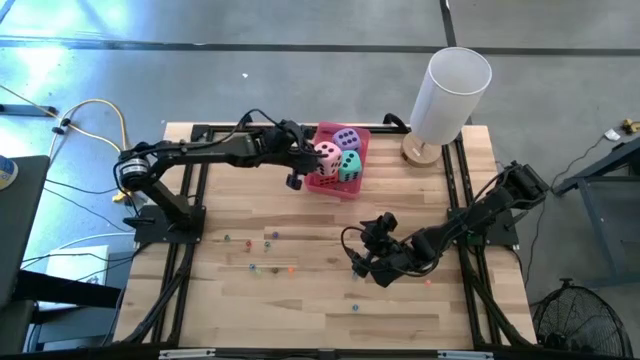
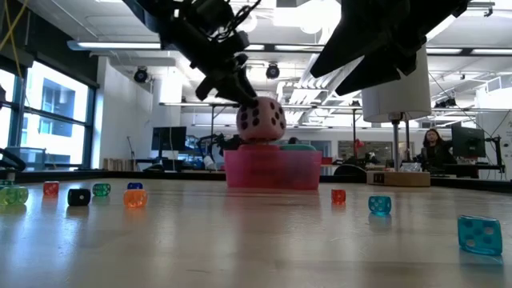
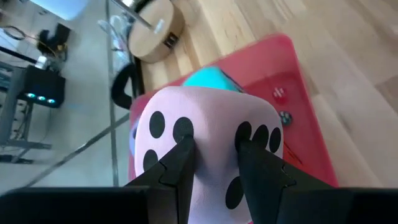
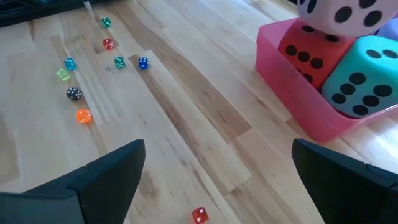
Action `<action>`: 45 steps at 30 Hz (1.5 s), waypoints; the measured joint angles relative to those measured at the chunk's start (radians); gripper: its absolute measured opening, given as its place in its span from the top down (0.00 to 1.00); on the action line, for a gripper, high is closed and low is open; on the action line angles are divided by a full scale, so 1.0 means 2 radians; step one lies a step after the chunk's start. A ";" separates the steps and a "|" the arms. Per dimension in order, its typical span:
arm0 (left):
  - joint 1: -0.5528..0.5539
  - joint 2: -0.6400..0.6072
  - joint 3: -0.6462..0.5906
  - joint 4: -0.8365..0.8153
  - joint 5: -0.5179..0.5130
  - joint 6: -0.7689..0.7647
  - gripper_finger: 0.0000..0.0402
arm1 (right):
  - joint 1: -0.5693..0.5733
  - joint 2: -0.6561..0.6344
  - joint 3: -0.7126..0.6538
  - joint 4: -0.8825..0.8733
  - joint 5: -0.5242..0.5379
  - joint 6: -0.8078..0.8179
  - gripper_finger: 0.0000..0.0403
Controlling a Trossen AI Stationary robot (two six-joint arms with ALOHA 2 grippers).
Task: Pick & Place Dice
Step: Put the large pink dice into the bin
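A pink translucent tray [image 1: 322,184] stands near the table's far edge. In it sit the purple die [image 1: 346,137], the teal die [image 1: 350,166] and the red die [image 4: 306,52], which the high view partly hides. My left gripper [image 1: 313,158] reaches in from the table's left and is shut on the pink die [image 1: 327,154], held over the tray's left part [image 2: 270,170]. My right gripper [image 1: 362,252] hangs open over bare wood nearer the right side, its fingers [image 4: 109,169] wide apart, touching nothing. My left gripper pinches the pink die between its two fingers [image 3: 179,163] on the side that faces the arm [image 3: 214,134]; the soft surface bulges between them. The fingers slant down from the table's left. The die [image 2: 260,120] sits above the tray's rim; whether it touches the dice below, I cannot tell.
Several tiny coloured dice [image 4: 83,116] lie scattered over the table's middle and near part [image 2: 134,198]. A white cylinder on a round wooden base [image 1: 447,95] stands at the far right corner. A person [image 2: 434,147] sits in the room behind. Wood dotted with small dice lies between tray and near edge.
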 joint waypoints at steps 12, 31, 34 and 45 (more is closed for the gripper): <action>0.009 0.018 0.001 0.008 0.000 0.021 0.74 | 0.000 0.000 0.000 0.004 -0.002 -0.002 0.01; 0.006 0.026 0.000 0.010 0.015 0.006 0.56 | 0.000 0.000 -0.002 0.003 -0.001 -0.002 0.01; 0.006 0.026 0.000 0.018 0.014 -0.009 0.50 | 0.000 0.000 -0.002 0.003 -0.001 -0.002 0.01; 0.003 0.016 -0.001 0.042 0.021 -0.061 0.47 | 0.000 0.000 -0.002 0.003 -0.002 -0.006 0.01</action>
